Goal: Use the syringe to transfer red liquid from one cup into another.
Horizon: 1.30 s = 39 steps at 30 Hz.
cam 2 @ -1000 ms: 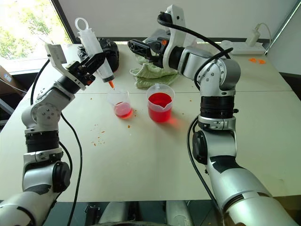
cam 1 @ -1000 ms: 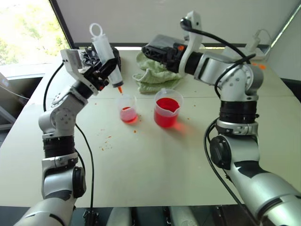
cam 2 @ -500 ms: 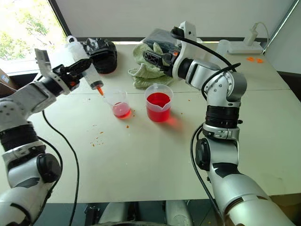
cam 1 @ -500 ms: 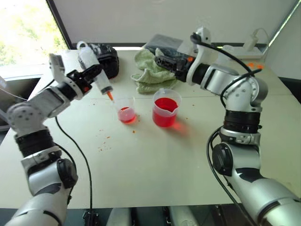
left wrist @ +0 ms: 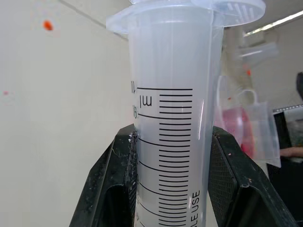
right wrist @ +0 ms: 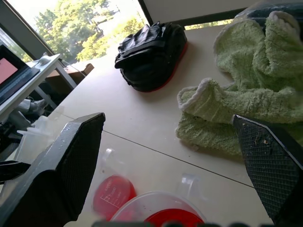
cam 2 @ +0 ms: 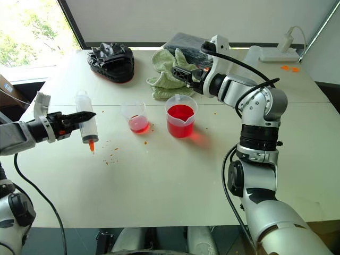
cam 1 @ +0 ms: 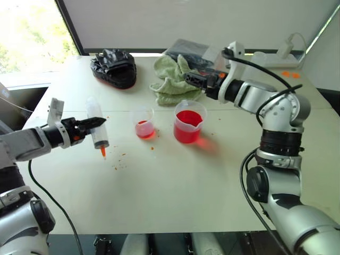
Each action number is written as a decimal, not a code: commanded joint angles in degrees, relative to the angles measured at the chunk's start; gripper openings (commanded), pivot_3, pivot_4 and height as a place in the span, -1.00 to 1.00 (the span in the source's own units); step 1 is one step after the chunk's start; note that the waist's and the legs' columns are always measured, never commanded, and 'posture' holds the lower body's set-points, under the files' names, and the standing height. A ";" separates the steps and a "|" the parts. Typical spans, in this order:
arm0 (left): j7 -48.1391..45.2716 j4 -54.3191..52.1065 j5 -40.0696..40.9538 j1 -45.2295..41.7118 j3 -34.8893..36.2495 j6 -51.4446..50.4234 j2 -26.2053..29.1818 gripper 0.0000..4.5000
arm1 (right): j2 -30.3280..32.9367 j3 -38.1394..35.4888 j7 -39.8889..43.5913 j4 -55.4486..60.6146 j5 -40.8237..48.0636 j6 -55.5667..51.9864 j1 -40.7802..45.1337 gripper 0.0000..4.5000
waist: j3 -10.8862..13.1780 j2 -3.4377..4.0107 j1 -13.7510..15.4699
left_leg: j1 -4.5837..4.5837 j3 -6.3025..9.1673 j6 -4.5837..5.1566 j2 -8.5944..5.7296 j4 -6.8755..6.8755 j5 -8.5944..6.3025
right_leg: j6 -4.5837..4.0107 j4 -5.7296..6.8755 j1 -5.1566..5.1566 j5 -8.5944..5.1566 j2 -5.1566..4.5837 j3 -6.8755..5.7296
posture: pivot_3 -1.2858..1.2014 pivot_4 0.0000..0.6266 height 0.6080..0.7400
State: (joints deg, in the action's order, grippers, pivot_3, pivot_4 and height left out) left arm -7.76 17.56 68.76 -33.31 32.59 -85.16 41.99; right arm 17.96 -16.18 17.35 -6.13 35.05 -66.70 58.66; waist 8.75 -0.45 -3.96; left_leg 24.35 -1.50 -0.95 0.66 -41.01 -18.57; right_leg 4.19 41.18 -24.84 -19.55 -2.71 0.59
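While in left end effector (cam 1: pixel 94 122), syringe (cam 1: pixel 96 124) upright

We saw the tabletop (cam 1: pixel 175 191) bare across its whole near half, from 4 round to 8 o'clock. At centre the small cup (cam 1: pixel 143 122) and the beaker (cam 1: pixel 188 121) stood just apart, leaving a narrow gap. Behind them a green towel (cam 1: pixel 172 79) at 12 and a black bag (cam 1: pixel 113 67) at 11 crowded the far edge. The left claw (cam 1: pixel 95 123), clamped on the syringe (cam 1: pixel 96 124), occupied 9 o'clock.
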 commanded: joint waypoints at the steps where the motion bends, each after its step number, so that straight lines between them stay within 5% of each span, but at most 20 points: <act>1: -3.99 -0.27 -4.66 0.31 -2.71 3.64 0.84 -0.37 | 1.59 -0.87 0.55 0.88 0.48 1.50 2.14 0.99 | 0.00 0.00 0.00 | 0.00 0.00 0.00 0.00 0.00 0.00 | 0.00 0.00 0.00 0.00 0.00 0.00 | 0.03 -0.52 0.56; 12: -12.62 8.86 -17.74 -4.88 -11.73 11.76 -3.33 -0.37 | 3.75 -1.80 -1.37 5.71 1.48 -0.84 0.88 0.99 | 0.00 0.00 0.95 | 0.01 -0.04 0.00 -0.04 -0.03 0.00 | 0.00 0.00 0.01 0.00 -0.05 0.02 | 0.03 -0.52 0.56; 19: -18.60 7.39 -21.43 -4.49 -13.55 12.80 -1.65 0.98 | 11.48 1.94 7.45 10.56 2.16 0.20 -1.76 1.00 | 0.00 0.00 1.48 | 0.00 -0.06 0.01 -0.09 -0.04 -0.01 | 0.00 -0.01 0.03 0.00 -0.09 0.05 | 0.03 -0.52 0.56; 26: -28.37 -2.40 -22.16 -2.04 -12.78 18.93 2.74 0.98 | 22.12 6.60 23.96 12.60 2.55 7.24 -6.29 1.00 | 0.00 0.00 1.36 | -0.01 -0.11 0.01 0.02 0.01 -0.01 | 0.00 -0.05 -0.03 0.00 0.01 0.12 | 0.03 -0.52 0.56; 39: -55.00 -30.33 -19.18 10.66 -7.89 29.37 20.76 0.98 | 42.81 18.05 61.72 5.61 -7.49 33.82 -16.22 1.00 | 0.04 -0.01 1.56 | -0.02 -0.12 0.12 0.00 -0.01 -0.07 | -0.01 -0.30 0.06 -0.01 -0.06 0.13 | 0.03 -0.52 0.56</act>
State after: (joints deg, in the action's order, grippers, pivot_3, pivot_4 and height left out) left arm -60.02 -10.48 48.92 -23.03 20.96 -57.72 60.34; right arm 58.36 2.27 74.85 -0.39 28.60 -36.17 42.11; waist 8.79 -0.45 -2.39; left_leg 24.33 -1.62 -0.83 0.69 -41.03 -18.64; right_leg 4.18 40.86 -24.78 -19.56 -2.75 0.72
